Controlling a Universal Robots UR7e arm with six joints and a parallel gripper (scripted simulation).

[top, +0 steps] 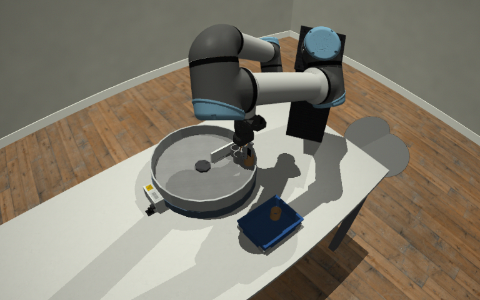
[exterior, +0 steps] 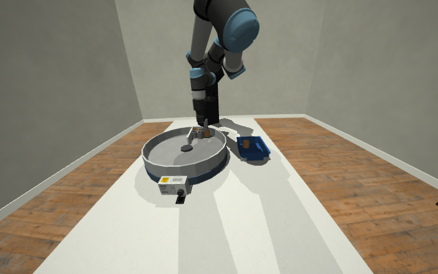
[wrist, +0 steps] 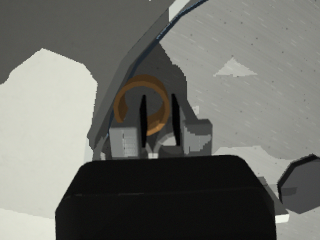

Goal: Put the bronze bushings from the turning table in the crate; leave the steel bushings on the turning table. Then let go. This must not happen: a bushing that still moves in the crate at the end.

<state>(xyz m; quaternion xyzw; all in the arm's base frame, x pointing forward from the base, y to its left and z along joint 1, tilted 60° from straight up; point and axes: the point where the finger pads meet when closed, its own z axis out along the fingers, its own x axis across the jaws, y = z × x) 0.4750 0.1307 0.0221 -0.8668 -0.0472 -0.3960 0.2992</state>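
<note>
From here I see the hand [top: 245, 151] [exterior: 205, 124] [wrist: 159, 110] partly open with nothing gripped, its fingers low by a bronze bushing [top: 249, 161] [exterior: 206, 133] [wrist: 142, 81] near the wall of the turning table [top: 203, 206] [exterior: 181, 170] [wrist: 250, 100]. Steel bushings [top: 237, 157] [exterior: 200, 134] stand close by, with more bronze behind them. Another bronze one [top: 275, 213] [exterior: 246, 144] stands in the blue crate [top: 283, 237] [exterior: 253, 156] on the bench [top: 70, 226] [exterior: 96, 209] [wrist: 45, 100].

the top view looks down from high up, at a slant. the exterior view looks along the table [top: 88, 219] [exterior: 258, 238] from its far end toward the arm [top: 290, 86] [exterior: 198, 95]. both show the whole turning table [top: 203, 205] [exterior: 187, 171]. the wrist view looks down very close, maybe at its rim.
</note>
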